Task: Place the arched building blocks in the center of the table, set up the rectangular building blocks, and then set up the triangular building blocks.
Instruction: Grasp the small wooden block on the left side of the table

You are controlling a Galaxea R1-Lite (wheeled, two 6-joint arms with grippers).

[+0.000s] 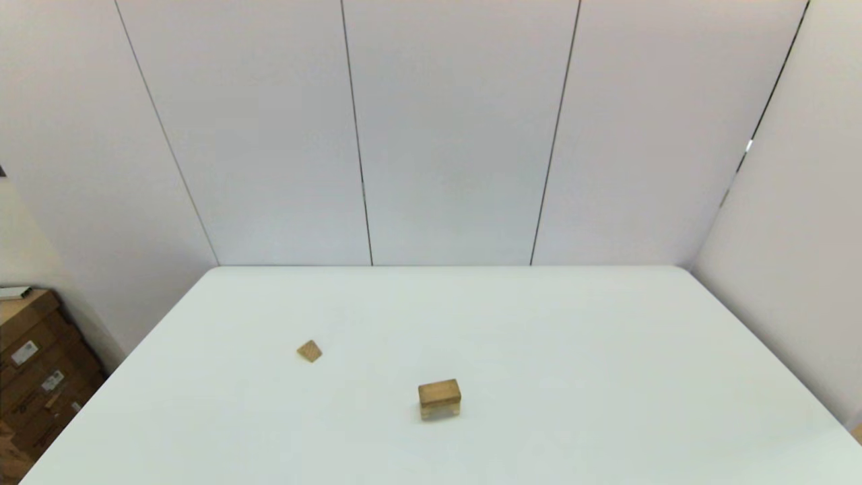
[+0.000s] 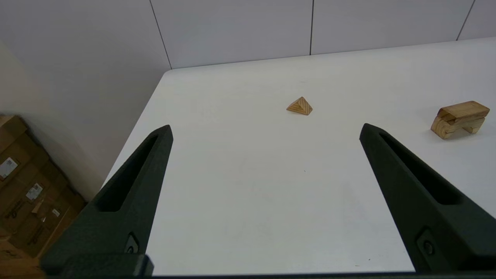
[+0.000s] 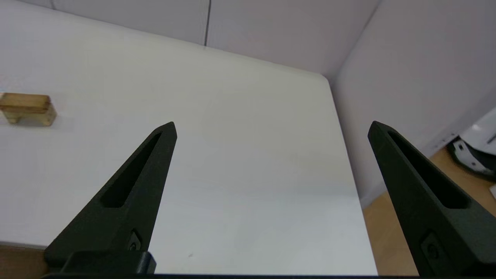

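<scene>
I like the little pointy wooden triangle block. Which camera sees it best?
The left wrist view: the small light-brown wooden triangular wedge sits alone on the white table, its peak and grain lines clear. The head view shows it as a tiny tan speck. The right wrist view misses it.

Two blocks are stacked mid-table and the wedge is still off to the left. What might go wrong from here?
1. The rectangular block sits squarely on the arched block, but a nudge might still slide it off.
2. The triangular block is small with sloped faces, so the open left gripper may squeeze it out on closing.
3. The slab offers a narrow landing for the wedge; a slightly off release could tip it off. The right gripper is open and parked.
</scene>
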